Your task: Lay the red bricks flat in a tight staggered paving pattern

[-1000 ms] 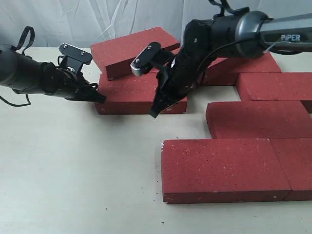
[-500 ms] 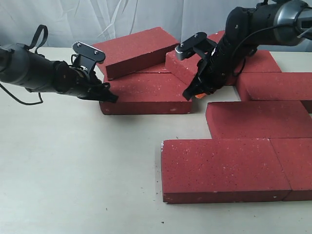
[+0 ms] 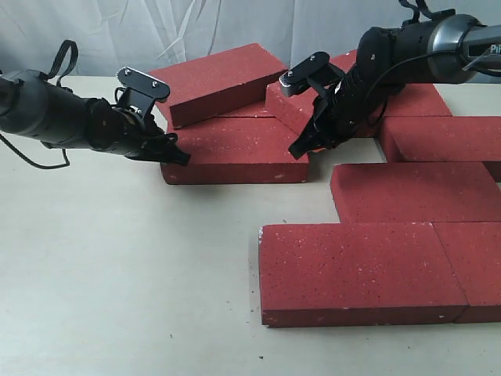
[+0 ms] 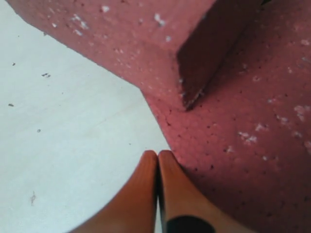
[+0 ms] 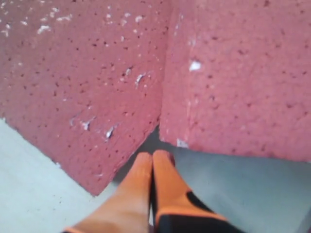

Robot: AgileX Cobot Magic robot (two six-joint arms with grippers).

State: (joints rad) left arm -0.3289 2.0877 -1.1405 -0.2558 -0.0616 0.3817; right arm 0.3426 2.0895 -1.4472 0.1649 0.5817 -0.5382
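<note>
Several red bricks lie on the pale table. One flat brick (image 3: 235, 149) sits at the middle left, and a tilted brick (image 3: 215, 78) leans on its back edge. My left gripper (image 3: 178, 157) is shut, with its tips against that flat brick's left end (image 4: 233, 121). The orange fingertips (image 4: 158, 154) meet with nothing between them. My right gripper (image 3: 299, 151) is also shut, its tips (image 5: 153, 155) at the brick's right end (image 5: 82, 87), in the gap beside a neighbouring brick (image 5: 243, 77). Laid bricks (image 3: 360, 270) (image 3: 415, 192) form rows at the right.
More bricks lie at the back right (image 3: 442, 137) (image 3: 407, 98), and another (image 3: 477, 266) at the front right edge. A white curtain (image 3: 117, 31) hangs behind the table. Bare tabletop (image 3: 117, 274) spreads over the front left.
The right gripper swung from the flat brick's front edge to its right end. The left gripper and the flat brick shifted slightly right, then held still.
</note>
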